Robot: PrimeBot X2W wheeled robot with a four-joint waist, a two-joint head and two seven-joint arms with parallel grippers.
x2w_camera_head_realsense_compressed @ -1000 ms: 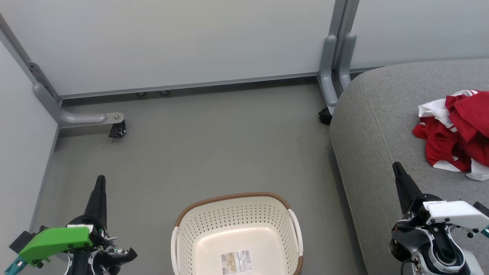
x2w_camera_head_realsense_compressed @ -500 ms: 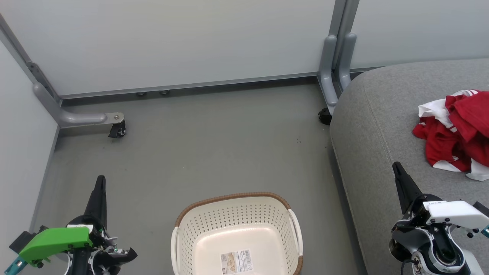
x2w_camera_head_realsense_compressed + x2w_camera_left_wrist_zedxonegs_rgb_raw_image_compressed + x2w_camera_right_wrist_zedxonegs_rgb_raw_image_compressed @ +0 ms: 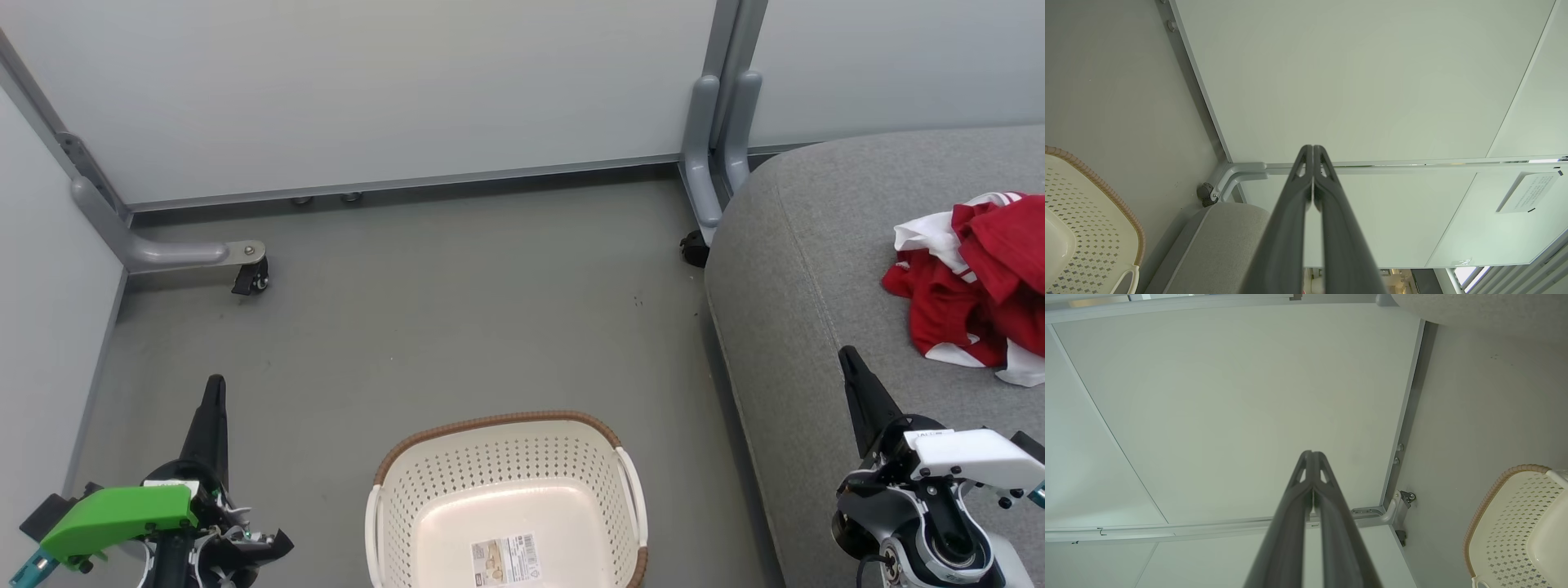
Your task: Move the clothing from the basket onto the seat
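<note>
Right gripper [image 3: 847, 353] and left gripper [image 3: 215, 382] hang clenched on nothing, flanking the basket [image 3: 490, 421], while the clothing [image 3: 967, 286] lies on the seat [image 3: 808, 269], nearer the right gripper.

Two dark claws, one green wrist, one white.
The left claw [image 3: 214, 390] tapers to a slim black point, with a bright green cover [image 3: 114, 510] and a teal tab [image 3: 20, 565] behind it; the right claw [image 3: 849, 359] matches, backed by a white cover [image 3: 971, 457] and a round black-and-silver joint [image 3: 939, 551]. Up close, the fingers [image 3: 1286, 237] show small cut-out slots near their tips.
</note>
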